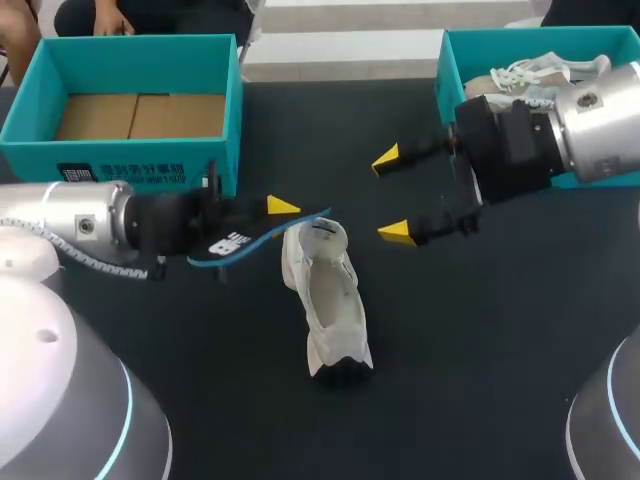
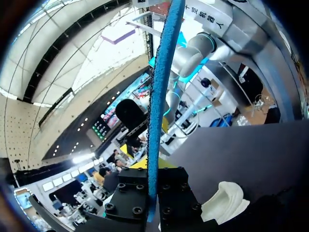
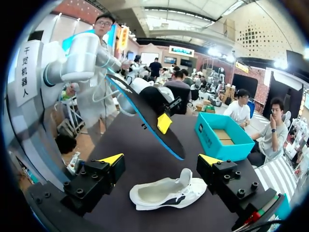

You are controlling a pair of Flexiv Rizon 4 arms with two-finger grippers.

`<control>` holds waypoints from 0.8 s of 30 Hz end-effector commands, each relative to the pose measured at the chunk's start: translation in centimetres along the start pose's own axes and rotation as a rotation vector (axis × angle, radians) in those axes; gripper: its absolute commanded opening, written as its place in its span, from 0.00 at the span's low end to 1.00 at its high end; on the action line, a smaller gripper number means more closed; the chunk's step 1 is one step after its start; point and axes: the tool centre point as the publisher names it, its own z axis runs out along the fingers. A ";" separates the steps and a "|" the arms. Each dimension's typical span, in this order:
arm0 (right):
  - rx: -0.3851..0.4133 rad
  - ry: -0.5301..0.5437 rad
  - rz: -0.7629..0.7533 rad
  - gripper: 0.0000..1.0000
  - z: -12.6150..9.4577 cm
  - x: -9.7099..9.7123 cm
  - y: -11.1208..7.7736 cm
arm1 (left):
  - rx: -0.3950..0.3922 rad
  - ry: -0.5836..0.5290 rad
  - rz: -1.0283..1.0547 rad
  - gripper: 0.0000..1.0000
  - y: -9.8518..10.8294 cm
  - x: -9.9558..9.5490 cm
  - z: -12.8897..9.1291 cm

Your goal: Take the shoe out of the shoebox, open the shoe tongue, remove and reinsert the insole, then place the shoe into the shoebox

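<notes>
My left fingers [image 1: 282, 207] are clamped on the blue-edged insole [image 1: 262, 238] beside the white shoe [image 1: 330, 300] on the bench [image 1: 480, 330], my right fingers [image 1: 396, 232] apart to its right.

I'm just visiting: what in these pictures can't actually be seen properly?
- Far shoebox: head view, the right arm covers most of its contents and the picture's edge cuts it off.
- Left gripper: head view, the insole hides one yellow tip.
- Shoe: left wrist view, mostly behind that gripper's black body.
</notes>
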 end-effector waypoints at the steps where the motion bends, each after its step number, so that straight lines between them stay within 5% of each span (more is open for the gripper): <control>1: -0.015 -0.012 0.024 1.00 0.8 1.6 -1.2 | 0.048 -0.033 -0.101 0.00 -1.0 2.2 -0.3; 10: -0.056 -0.012 0.081 1.00 2.7 3.8 -3.6 | 0.103 -0.050 -0.143 0.00 -3.0 3.8 0.8; 24: -0.056 -0.012 0.081 1.00 2.7 3.8 -3.6 | 0.133 -0.078 -0.167 0.00 -2.8 3.9 0.8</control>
